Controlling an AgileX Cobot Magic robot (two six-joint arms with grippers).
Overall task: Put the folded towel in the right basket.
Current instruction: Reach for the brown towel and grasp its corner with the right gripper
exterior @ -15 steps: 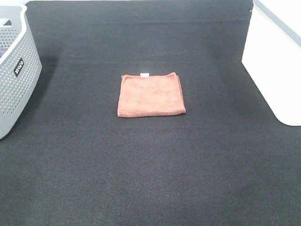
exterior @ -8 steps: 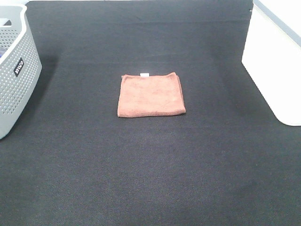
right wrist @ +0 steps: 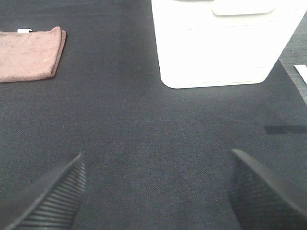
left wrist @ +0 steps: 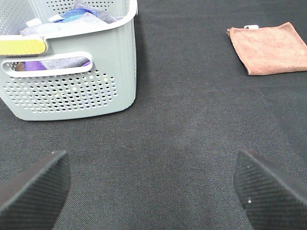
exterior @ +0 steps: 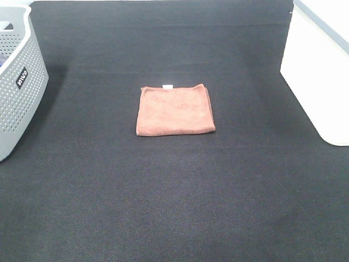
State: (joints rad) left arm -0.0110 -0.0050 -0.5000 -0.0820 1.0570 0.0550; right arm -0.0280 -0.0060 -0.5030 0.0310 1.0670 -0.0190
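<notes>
Bare mat point(exterior: 174, 191) all round towel point(exterior: 175, 110); grey basket point(exterior: 19, 82) far left, white bin point(exterior: 316, 71) far right, both well apart.

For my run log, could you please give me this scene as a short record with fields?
towel: folded, flat on the black mat, in the middle, nothing touching it
white basket: right of the towel, apart from it
grey basket: left side, cloths inside
left gripper: open, empty, over bare mat
right gripper: open, empty, over bare mat
</notes>
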